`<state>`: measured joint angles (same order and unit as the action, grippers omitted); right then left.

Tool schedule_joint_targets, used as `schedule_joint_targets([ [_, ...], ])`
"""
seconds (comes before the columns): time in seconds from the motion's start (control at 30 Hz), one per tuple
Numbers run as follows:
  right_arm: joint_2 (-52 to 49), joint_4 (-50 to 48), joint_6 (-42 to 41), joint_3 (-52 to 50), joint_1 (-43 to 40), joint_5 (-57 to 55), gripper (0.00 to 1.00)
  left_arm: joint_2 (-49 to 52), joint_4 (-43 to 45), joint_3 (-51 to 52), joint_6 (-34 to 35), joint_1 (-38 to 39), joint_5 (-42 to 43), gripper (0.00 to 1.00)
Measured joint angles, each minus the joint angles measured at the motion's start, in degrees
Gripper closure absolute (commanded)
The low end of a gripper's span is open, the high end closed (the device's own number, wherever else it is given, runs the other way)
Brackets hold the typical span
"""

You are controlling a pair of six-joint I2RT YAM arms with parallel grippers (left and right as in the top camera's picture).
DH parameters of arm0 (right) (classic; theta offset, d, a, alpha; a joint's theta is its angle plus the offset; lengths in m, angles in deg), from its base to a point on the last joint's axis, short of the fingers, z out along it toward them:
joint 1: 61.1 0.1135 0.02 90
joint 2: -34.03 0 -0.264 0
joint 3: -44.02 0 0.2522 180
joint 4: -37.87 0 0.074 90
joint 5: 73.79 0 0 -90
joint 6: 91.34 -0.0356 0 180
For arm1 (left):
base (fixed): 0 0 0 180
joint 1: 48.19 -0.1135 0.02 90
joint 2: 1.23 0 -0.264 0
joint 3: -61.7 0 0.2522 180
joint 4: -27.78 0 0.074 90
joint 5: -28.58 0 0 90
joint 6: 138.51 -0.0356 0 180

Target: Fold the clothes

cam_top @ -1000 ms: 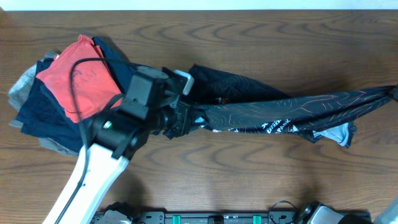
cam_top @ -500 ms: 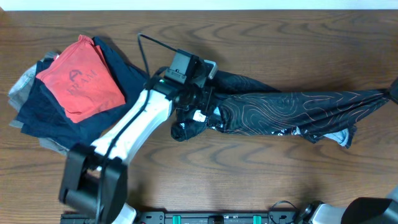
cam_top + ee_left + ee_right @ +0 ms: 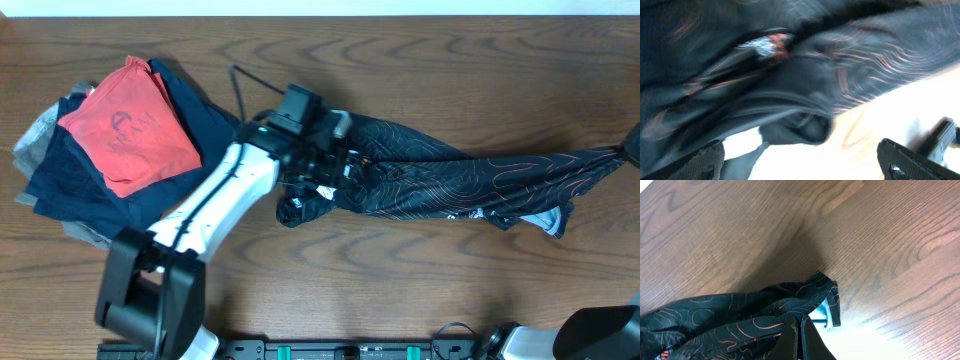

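Jersey, look: the jersey (image 3: 450,180) is thin, black and slightly shiny, covered in fine contour lines in white and orange. A few white marks show along its lower edge, too small to read. A pale grey patch shows at its lower right corner.
Jersey, shape: pulled out into a long, narrow, creased band rather than lying flat. It is bunched and rolled into a dark knot at its left end and tapers to a point at its right end.
Jersey, place: left part on the wooden table (image 3: 450,60) near the middle, right end held up in the air at the right edge of the overhead view, well clear of the pile at the left.
Left gripper: the left gripper (image 3: 805,161) sits over the bunched left end with its jaws spread wide. The wrist view is blurred; folds of black cloth and a small red and white logo fill it above the fingers, and nothing shows pinched between the tips.
Right gripper: the right gripper (image 3: 800,335) is at the far right end with its fingers pressed together on the tip of the jersey. The cloth fans out from them down to the wood.
Pile at left: a red-orange shirt (image 3: 130,125) with a faint logo lies on top of navy garments (image 3: 70,175).
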<state>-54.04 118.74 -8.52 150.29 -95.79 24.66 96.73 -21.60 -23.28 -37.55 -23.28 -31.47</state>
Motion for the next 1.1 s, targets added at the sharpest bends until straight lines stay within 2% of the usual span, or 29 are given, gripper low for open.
schedule_joint_targets([
  [0.1,0.0,-0.1,0.0,0.0,0.0,-0.2,0.99,-1.3,-3.3,0.0,5.2,-2.6,-3.2,0.02],
  [0.33,0.0,-0.1,0.0,0.0,0.0,-0.2,0.99,-0.5,-3.8,0.0,13.0,-2.6,-5.4,0.0],
  [0.37,0.0,-0.1,0.0,0.0,0.0,-0.2,0.99,0.0,-3.8,0.0,13.9,-2.4,-5.5,0.02],
  [0.47,0.0,-0.1,0.0,0.0,0.0,-0.2,0.99,1.1,-2.7,0.8,16.3,-2.1,-5.8,0.21],
  [0.57,0.0,-0.1,0.0,0.0,0.0,-0.2,0.99,2.2,-0.9,1.8,17.0,-1.6,-6.2,0.26],
  [1.1,0.0,-0.1,0.0,0.0,0.0,-0.3,0.99,7.4,0.9,2.5,17.6,1.5,-9.7,0.26],
])
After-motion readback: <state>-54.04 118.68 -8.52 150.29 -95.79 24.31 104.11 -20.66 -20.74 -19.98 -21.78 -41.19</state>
